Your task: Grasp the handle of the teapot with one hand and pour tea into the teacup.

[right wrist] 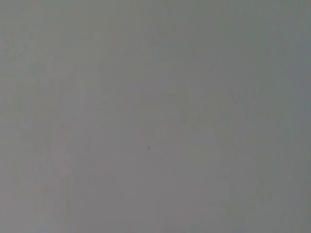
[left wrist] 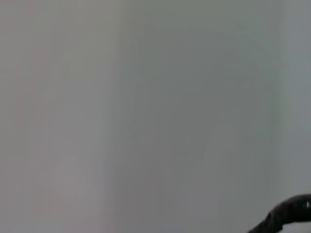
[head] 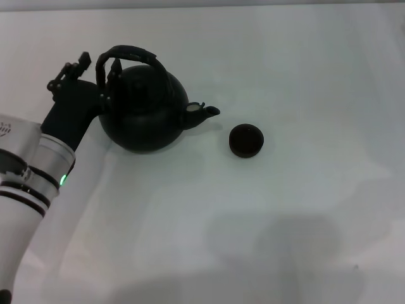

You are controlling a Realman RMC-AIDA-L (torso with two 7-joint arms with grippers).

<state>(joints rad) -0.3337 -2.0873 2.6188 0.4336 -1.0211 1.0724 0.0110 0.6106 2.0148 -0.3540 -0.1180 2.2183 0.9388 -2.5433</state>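
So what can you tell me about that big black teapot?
The teapot is round, matte black and looks like cast iron. It sits upright on the white table. Its short spout points toward the small dark teacup, which stands apart from it. A thick arched handle loops over the top. The left gripper is at the handle's end, on the side away from the spout.

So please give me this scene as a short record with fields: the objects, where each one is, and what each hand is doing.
teapot: black round teapot, upright on the white table, left part of the head view
handle: arched handle over the teapot's top, raised
spout: points toward the teacup
teacup: small dark teacup, on the table to the robot's right of the spout, apart from it
left hand: left hand at the handle's left end; grip not clear
right hand: not in view
pouring: over
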